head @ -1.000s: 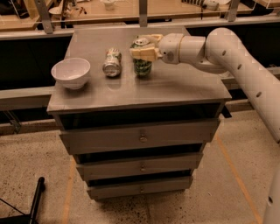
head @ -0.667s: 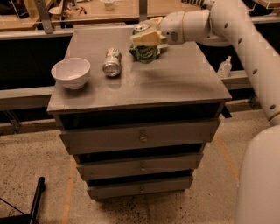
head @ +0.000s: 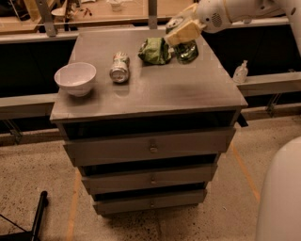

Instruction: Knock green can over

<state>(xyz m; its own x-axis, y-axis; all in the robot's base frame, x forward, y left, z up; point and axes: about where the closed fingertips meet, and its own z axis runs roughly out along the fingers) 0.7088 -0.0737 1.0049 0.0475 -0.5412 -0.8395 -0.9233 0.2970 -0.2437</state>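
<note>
Grey metal counter (head: 155,96) with three drawers (head: 150,147) stands on speckled floor (head: 211,221) marked with orange tape lines (head: 244,174). Wooden workbench (head: 122,12) runs behind. Lighting is dim and warm. The hand (head: 181,33) hangs over the counter's far right corner.

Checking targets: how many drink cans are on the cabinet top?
1. The green can is held above the back right, in the gripper; the silver-white can is left of the green snack bag. None looks hidden.
</note>
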